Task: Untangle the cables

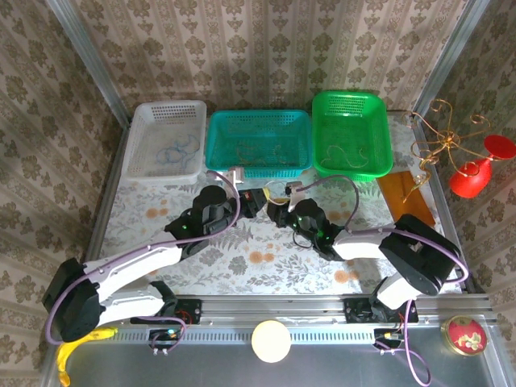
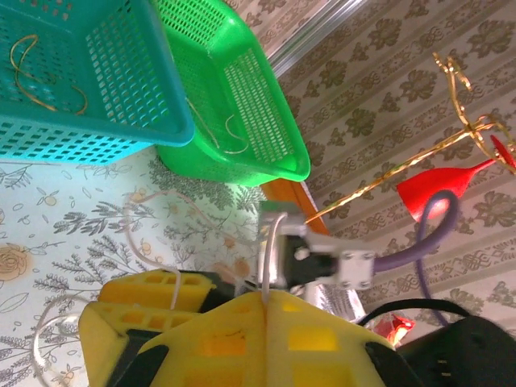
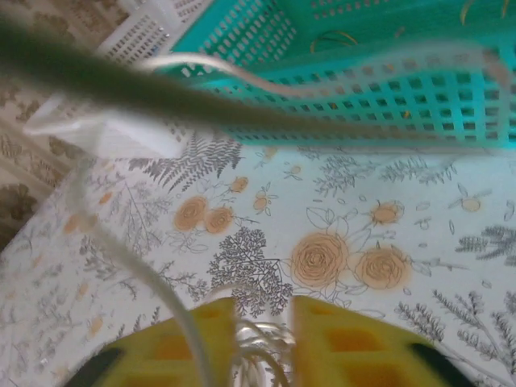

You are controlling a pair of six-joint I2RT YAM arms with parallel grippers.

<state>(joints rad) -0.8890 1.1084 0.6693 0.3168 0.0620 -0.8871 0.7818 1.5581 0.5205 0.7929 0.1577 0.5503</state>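
**A:** What is hard to read here?

**B:** The right gripper (image 3: 264,322). Its wrist view is blurred, and the bottom edge cuts its yellow fingers off. The jaws stand a narrow slot apart with pale strands (image 3: 256,348) bunched in it. Whether the pads bite on them, I cannot tell. A dark, out-of-focus cord (image 3: 201,93) also crosses the top of that view.

**A:** And the other one?

**B:** The left gripper (image 2: 264,300) is clenched. Its fingers meet, with a pale white cable (image 2: 267,250) pinched in the seam and rising out of it above the flowered table (image 2: 48,201). A second pale loop (image 2: 129,234) curls just beside it.

**A:** What does the top view add?

**B:** It shows the two grippers nose to nose at mid-table, just in front of the teal basket (image 1: 258,113). The wire between them is too thin to follow there. It also gives the count: three baskets in a row at the far edge. The white basket (image 1: 169,105) holds blue loops (image 1: 179,149), and the green basket (image 1: 351,97) holds a pale wire (image 1: 348,153).

**A:** And the teal one?

**B:** The left wrist view shows gold strands (image 2: 16,68) inside it. How many, I cannot make out.
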